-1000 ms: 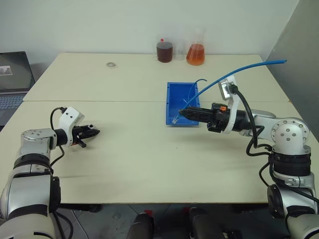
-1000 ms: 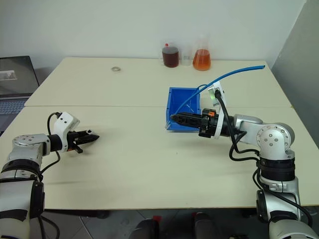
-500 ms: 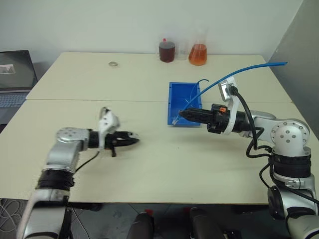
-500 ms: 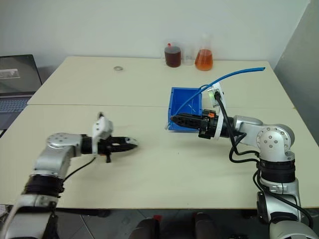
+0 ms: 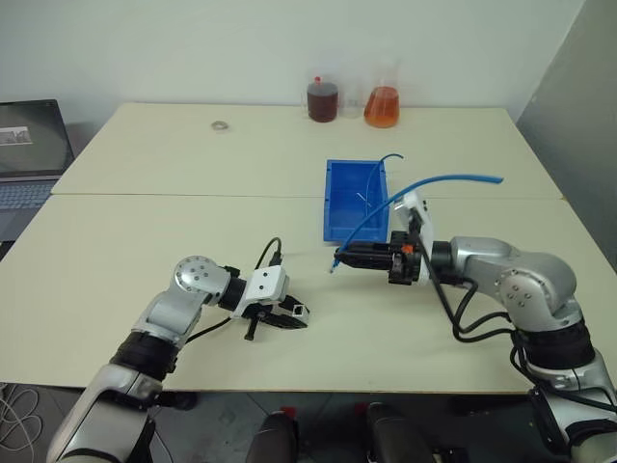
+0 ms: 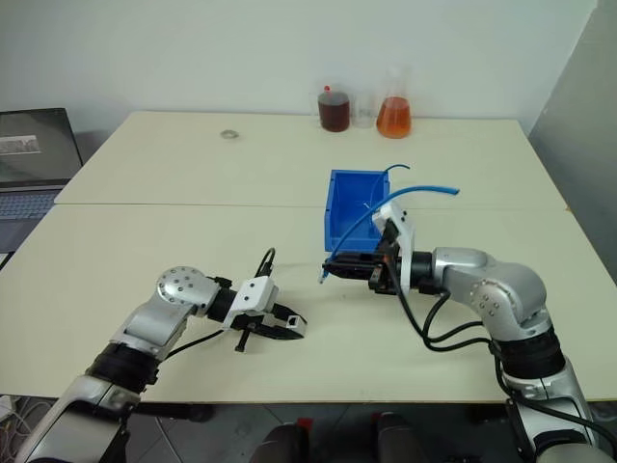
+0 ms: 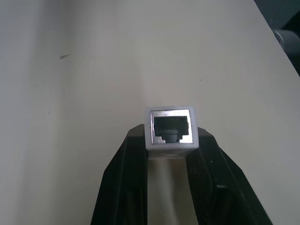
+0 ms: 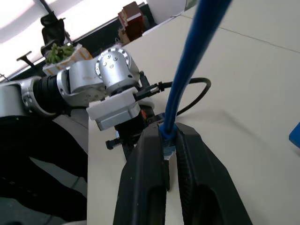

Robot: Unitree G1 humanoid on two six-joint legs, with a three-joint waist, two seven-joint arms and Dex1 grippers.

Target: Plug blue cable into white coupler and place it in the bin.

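Looking down over your two arms, you have one white coupler (image 7: 169, 127), one blue cable (image 5: 424, 186) and one bin (image 5: 354, 201) to reckon with. Your left gripper (image 5: 294, 316) sits low over the near half of the table (image 5: 174, 241), its two black fingers (image 7: 125, 187) clamped on the white coupler; in the left wrist view the coupler stands upright between the fingertips with its single dark socket facing outward. Your right gripper (image 5: 342, 258) is closed on the blue cable close to its plug end, which pokes out past the fingertips just in front of the bin's near wall. From that grip the cable rises in one arc back over the right arm, its free end hanging in the air to the right of the bin. Plug and coupler are near each other but apart, with bare table between them. The bin rests on the table beyond the right gripper, and a second thin blue strand curls up from its far end. At the far edge you can count three vessels, one dark jar (image 5: 321, 99), one clear empty glass and one flask (image 5: 381, 100) of orange liquid. One small ring (image 5: 220, 124) lies far left, and one laptop (image 5: 29, 154) sits off the table's left side.
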